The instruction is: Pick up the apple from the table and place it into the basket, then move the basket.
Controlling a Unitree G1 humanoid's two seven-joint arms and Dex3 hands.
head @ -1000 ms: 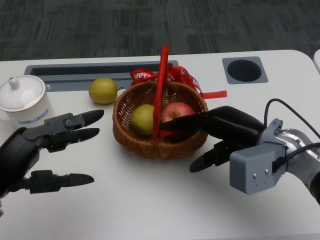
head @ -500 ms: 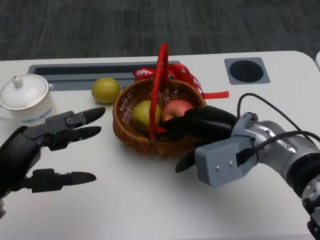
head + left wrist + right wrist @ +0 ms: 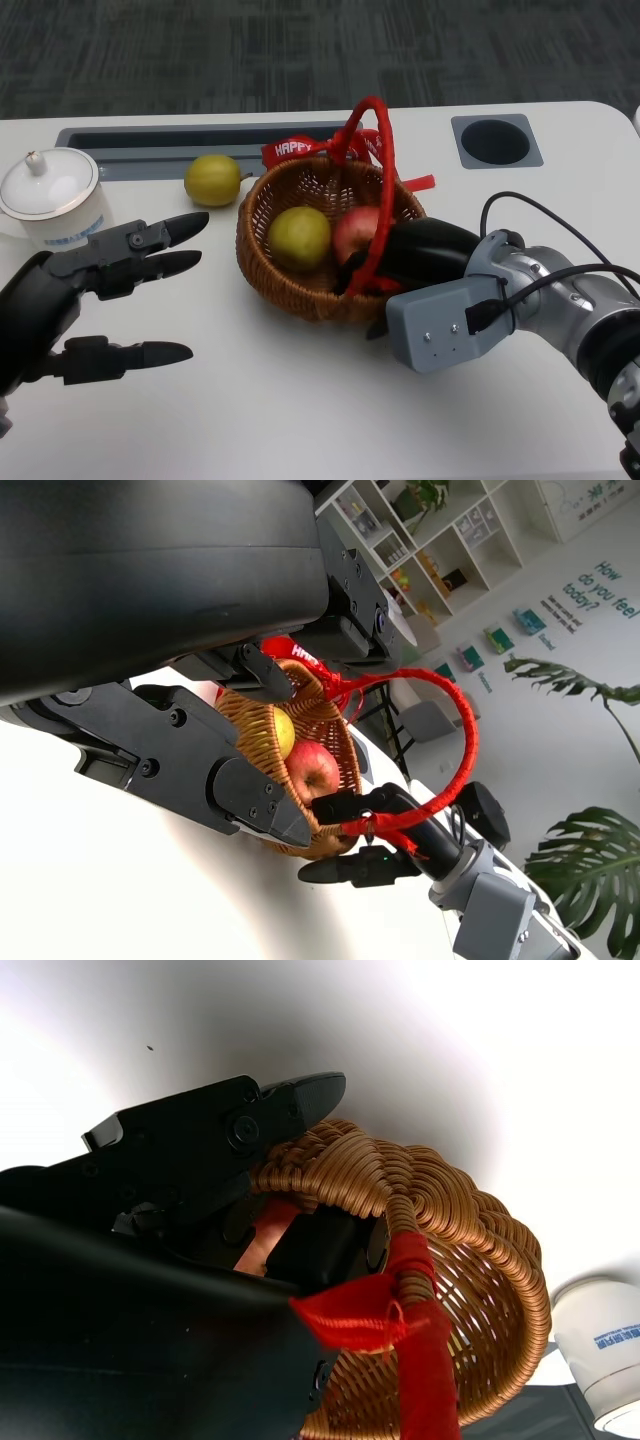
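Right robot hand gripping basket rim at red handle, apple inside, left robot hand open, holding nothing, above worktop

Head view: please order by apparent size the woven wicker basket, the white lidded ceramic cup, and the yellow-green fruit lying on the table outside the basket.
1. Woven wicker basket, clearly largest.
2. White lidded ceramic cup.
3. Yellow-green fruit on the table, smallest.
All three lie at a similar distance, so the ranking seems safe.

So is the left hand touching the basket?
No, the left hand hovers open, apart from the basket.
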